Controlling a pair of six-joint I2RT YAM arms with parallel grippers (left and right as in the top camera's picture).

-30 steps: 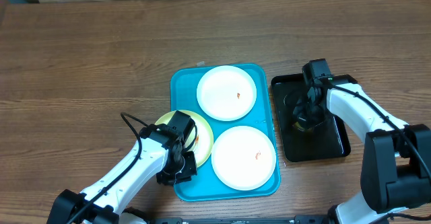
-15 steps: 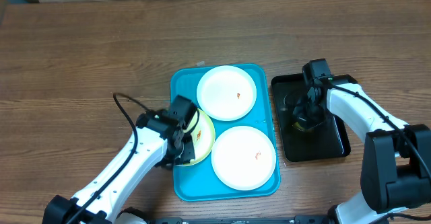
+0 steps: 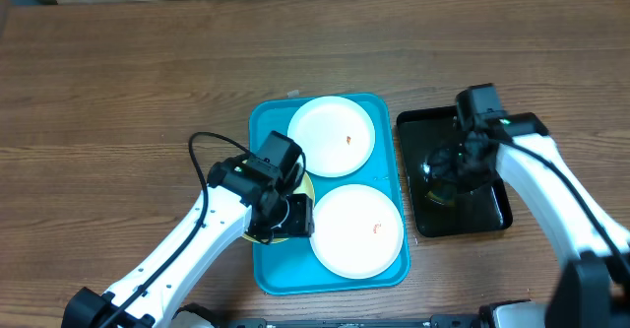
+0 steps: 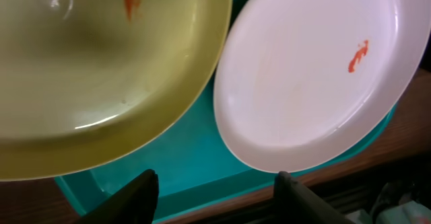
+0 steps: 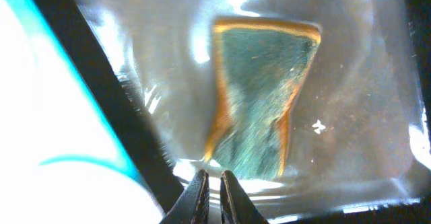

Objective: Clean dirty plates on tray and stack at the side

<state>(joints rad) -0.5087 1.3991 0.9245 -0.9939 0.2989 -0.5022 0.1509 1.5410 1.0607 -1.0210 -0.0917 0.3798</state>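
Risk: plate shove on the left, sponge slip on the right

Jaws apart, left gripper (image 4: 217, 194) holds nothing. It sits over yellow-green plate (image 4: 87, 69) at left edge of tray (image 3: 266, 121) and could bump near white plate (image 3: 356, 229). Jaws of right gripper (image 5: 212, 194) are almost together at edge of sponge (image 5: 262, 96) on black tray (image 3: 492, 205). It's not pinched, so it may stay behind.

Green sponge (image 5: 262, 96) on glossy black tray (image 5: 114, 109); end effector (image 5: 213, 187) above its lower edge.

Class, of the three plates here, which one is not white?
The pale yellow-green plate, at the left edge of the tray, beneath the left gripper. The far plate and the near plate on the tray are both white.
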